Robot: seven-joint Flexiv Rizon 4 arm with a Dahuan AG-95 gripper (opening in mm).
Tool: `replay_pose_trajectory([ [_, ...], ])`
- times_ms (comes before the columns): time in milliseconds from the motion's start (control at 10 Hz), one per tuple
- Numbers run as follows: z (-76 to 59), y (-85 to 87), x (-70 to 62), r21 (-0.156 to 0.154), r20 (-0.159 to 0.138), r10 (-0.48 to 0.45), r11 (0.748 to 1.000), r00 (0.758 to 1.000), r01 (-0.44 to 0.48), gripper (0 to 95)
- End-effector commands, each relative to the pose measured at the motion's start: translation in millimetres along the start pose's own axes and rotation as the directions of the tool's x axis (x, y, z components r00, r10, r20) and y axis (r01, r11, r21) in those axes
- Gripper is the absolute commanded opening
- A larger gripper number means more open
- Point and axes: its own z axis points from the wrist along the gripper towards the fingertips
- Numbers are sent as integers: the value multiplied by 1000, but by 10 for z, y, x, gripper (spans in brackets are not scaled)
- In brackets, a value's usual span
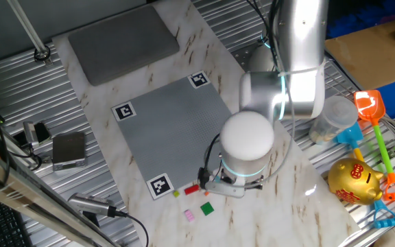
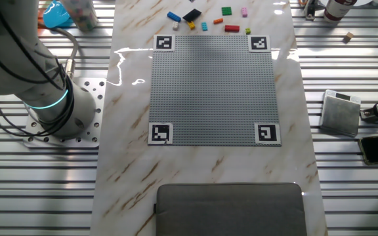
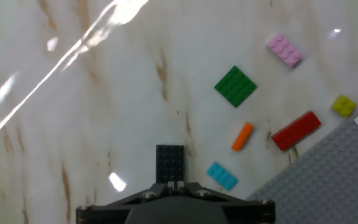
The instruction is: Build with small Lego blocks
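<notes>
Right under my hand camera sits the gripper (image 3: 174, 185): its dark housing shows along the bottom edge, with the fingertips close together, so the claw is shut. A black block (image 3: 169, 163) lies flat on the marble just ahead of it, and whether anything touches it I can't make out.

Going by size, the marble table (image 2: 130, 164) carries the grey studded plate (image 2: 212, 88) with its black-and-white corner markers, and a grey pad (image 2: 228, 210) sits beyond the plate's far side, cut off by the frame edge in the other fixed view. In one fixed view the arm (image 1: 297, 55) and its white round wrist cover part of the gripper and some of the bricks.

The small bricks are loose on the marble beside one plate edge, none on the studs: red block (image 3: 296, 131), green block (image 3: 235, 86), pink block (image 3: 284, 50), light blue block (image 3: 221, 175), orange block (image 3: 242, 136) and yellow block (image 3: 343, 105). Yellow sits nearest the plate corner, red just beside it
</notes>
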Motion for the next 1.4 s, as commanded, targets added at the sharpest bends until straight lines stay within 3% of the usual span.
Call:
replay_pose_trajectory([
  [100, 75, -31, -30, 3, 4, -21, 1000, 1000, 21, 190],
  [300, 122, -105, -6, 1, 17, -43, 999, 999, 43, 570],
  [400, 128, -150, 16, 1, 18, -64, 998, 998, 64, 570],
  [500, 123, -178, 40, 0, 18, -75, 997, 997, 75, 760],
  [800, 132, -195, 75, 0, 20, -97, 995, 995, 97, 760],
  [900, 142, -196, 74, 3, 16, -103, 995, 995, 103, 950],
  [1400, 157, -197, 77, 10, 13, -110, 994, 994, 110, 950],
])
